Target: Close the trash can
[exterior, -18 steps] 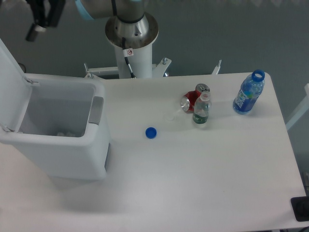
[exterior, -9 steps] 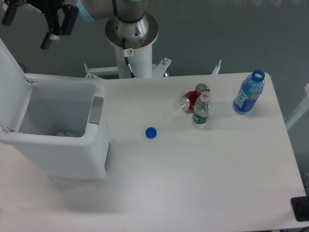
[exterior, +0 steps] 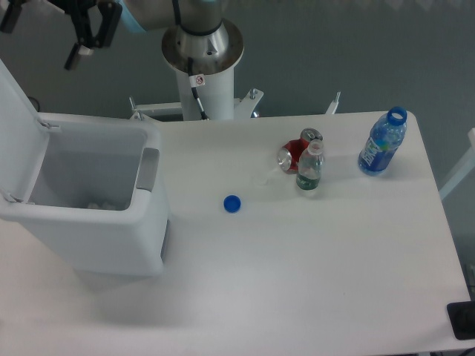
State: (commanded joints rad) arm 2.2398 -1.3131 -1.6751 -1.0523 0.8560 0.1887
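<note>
Bin (exterior: 89, 215) at table's (exterior: 312, 282) left edge, lid (exterior: 16, 111) swung up and back, mouth open, grey tab (exterior: 148, 169) on the right rim. Gripper (exterior: 43, 31) high at top left, above the lid, apart from it; fingers spread wide, nothing held. Blue cap (exterior: 232, 203) mid-table. Two bottles (exterior: 382, 142) and a red can (exterior: 293, 154) far right.

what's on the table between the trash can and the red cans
Only a loose blue bottle cap lies between the trash can and the red cans, in the fixed camera.
</note>
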